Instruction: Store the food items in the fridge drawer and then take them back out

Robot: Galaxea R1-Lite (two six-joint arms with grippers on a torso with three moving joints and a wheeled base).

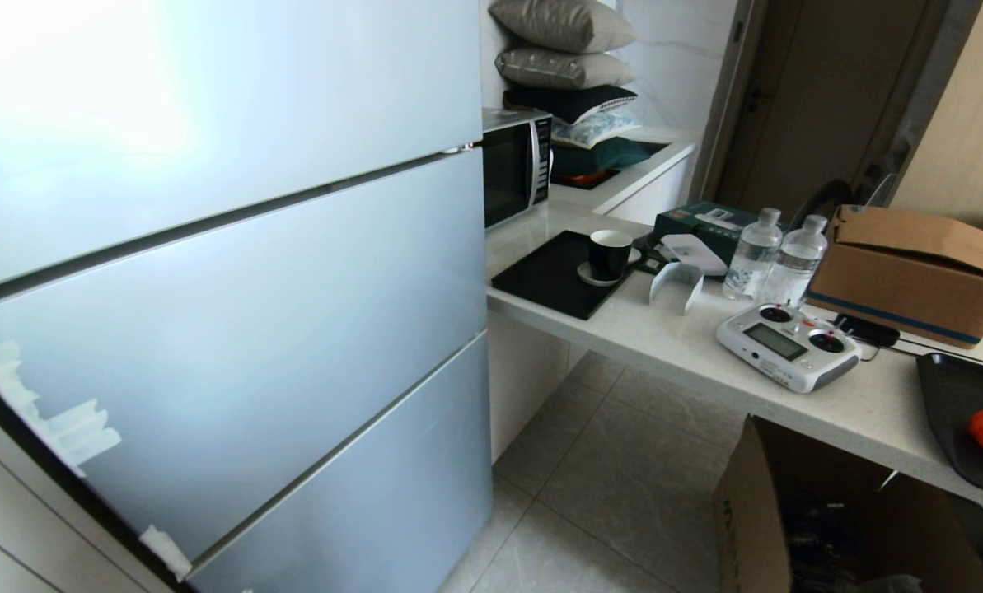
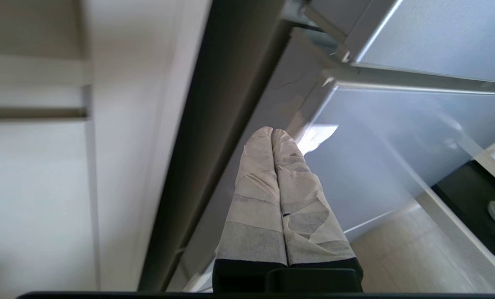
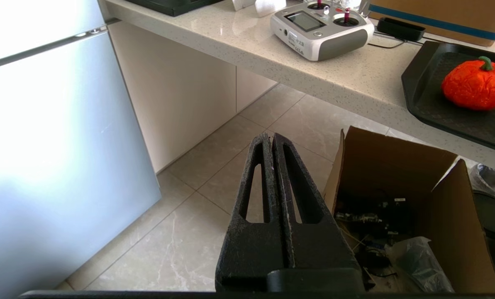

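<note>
Fingers (image 2: 255,166) of the left gripper (image 2: 272,132) clenched, empty, near fridge (image 2: 396,137) door edge. Right gripper (image 3: 271,137) fingers clenched too, above floor (image 3: 197,195). Orange fruit (image 3: 476,84) on black tray (image 3: 425,83) at worktop (image 3: 313,70) edge.

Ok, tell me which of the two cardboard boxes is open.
The cardboard box on the floor below the counter is open, its flaps up. The other box sits closed on the counter behind the remote controller.

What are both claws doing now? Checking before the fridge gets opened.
Left claw: closed, empty, beside the fridge door's edge.
Right claw: closed, empty.
</note>
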